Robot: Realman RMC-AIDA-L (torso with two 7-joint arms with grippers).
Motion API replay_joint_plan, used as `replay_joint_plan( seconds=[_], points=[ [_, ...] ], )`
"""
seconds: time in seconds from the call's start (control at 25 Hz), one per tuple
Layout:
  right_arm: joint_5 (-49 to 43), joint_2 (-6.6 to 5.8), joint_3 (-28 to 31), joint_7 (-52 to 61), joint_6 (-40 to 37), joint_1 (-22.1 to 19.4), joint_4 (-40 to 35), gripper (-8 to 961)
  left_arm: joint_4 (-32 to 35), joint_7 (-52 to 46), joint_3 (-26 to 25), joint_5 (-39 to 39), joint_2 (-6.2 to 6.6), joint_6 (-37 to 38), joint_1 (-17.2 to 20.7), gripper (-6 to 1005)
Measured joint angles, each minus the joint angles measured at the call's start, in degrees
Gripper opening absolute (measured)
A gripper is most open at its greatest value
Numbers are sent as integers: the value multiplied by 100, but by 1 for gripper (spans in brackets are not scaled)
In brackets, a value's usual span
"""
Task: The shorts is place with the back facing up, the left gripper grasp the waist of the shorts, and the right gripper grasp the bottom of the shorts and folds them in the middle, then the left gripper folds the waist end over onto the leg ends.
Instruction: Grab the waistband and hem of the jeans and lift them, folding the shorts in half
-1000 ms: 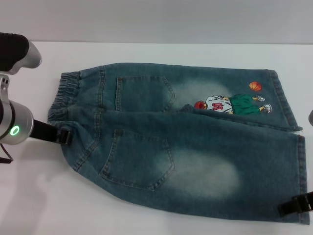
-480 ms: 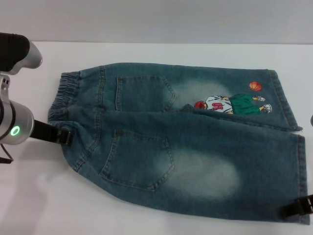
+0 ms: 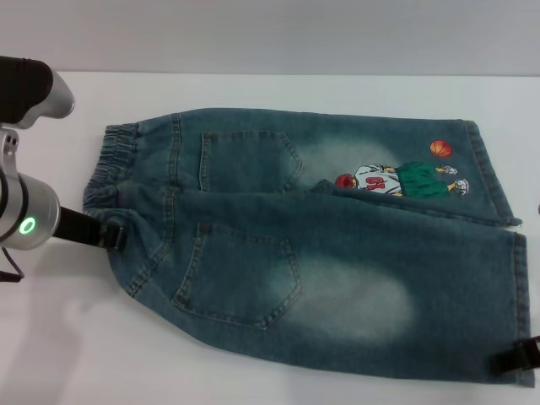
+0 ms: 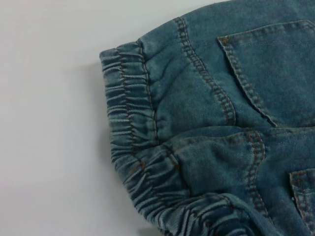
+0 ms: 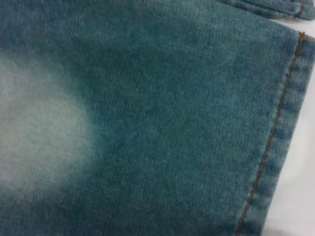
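Observation:
Blue denim shorts [image 3: 321, 245] lie flat on the white table with the back pockets up. The elastic waist [image 3: 114, 164] points to the left and the leg ends to the right. My left gripper [image 3: 112, 234] sits at the near corner of the waist, touching the fabric. In the left wrist view the gathered waistband [image 4: 130, 128] lies close below. My right gripper [image 3: 516, 359] shows only as a black tip at the near leg's hem corner, at the picture's lower right edge. The right wrist view looks straight down on the leg hem [image 5: 280, 137] and its orange stitching.
A cartoon basketball-player print [image 3: 396, 179] marks the far leg near its hem. Bare white table [image 3: 67, 337] surrounds the shorts on the left and near side. The table's far edge meets a grey wall behind.
My right gripper has slid down and right along the near hem corner, so less of it shows now. The left gripper and the shorts have stayed in place.

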Motion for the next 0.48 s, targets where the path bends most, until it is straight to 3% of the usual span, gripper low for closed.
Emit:
replay_joint_plan(
  seconds=[0.48],
  points=[
    [47,0,-185,95,-156,52,71,737,0,0,9,-4,0,3,-14,221]
  ],
)
